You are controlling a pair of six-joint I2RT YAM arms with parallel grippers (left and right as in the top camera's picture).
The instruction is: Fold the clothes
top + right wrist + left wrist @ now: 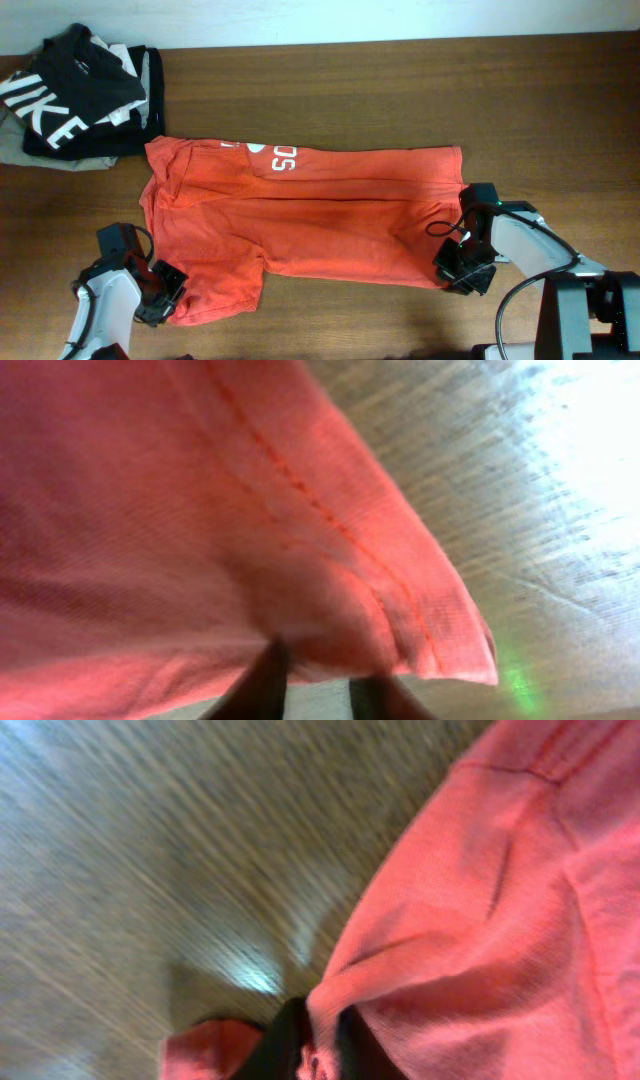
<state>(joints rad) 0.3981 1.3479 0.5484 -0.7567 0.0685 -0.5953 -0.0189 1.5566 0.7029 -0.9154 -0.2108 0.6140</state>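
The red-orange T-shirt (320, 215) lay spread flat between and beyond the left gripper (165, 290) and right gripper (462, 272), each pair of fingers pinched narrow on its near edge; only its far edge looked turned over, so most folding apparently remained.

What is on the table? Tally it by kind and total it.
orange T-shirt: 1
pile of other clothes: 1
grippers: 2, the left gripper and the right gripper, each pinching the shirt
Total: 4
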